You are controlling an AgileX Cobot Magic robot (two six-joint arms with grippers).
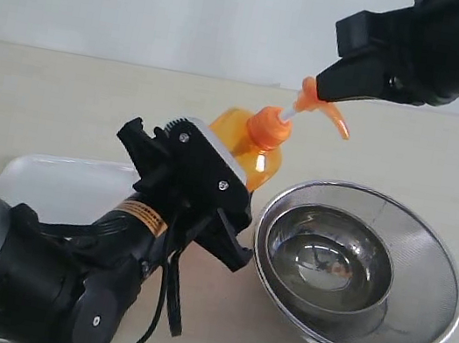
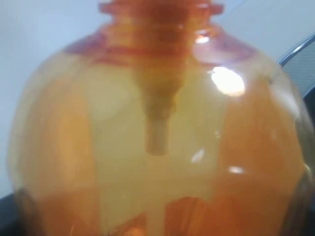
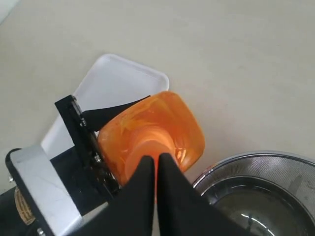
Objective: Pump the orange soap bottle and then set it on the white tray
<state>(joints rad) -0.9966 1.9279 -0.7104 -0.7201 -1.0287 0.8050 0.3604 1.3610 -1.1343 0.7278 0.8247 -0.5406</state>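
Black-jawed, the left gripper (image 1: 193, 178) grasps the bottle (image 1: 252, 144) by its body and holds it tilted in the air, off the tray (image 1: 50, 180), with the neck leaning toward the bowl (image 1: 439, 271). The right gripper (image 1: 332, 85) hangs above with its fingers pinched together and the tips pressing on the pump head (image 1: 312, 97). The tray lies on the desk (image 1: 90, 103) at the left front, partly hidden by the left arm (image 1: 7, 274). The steel mesh bowl, with a smaller steel bowl inside, sits to its right near the bottle.
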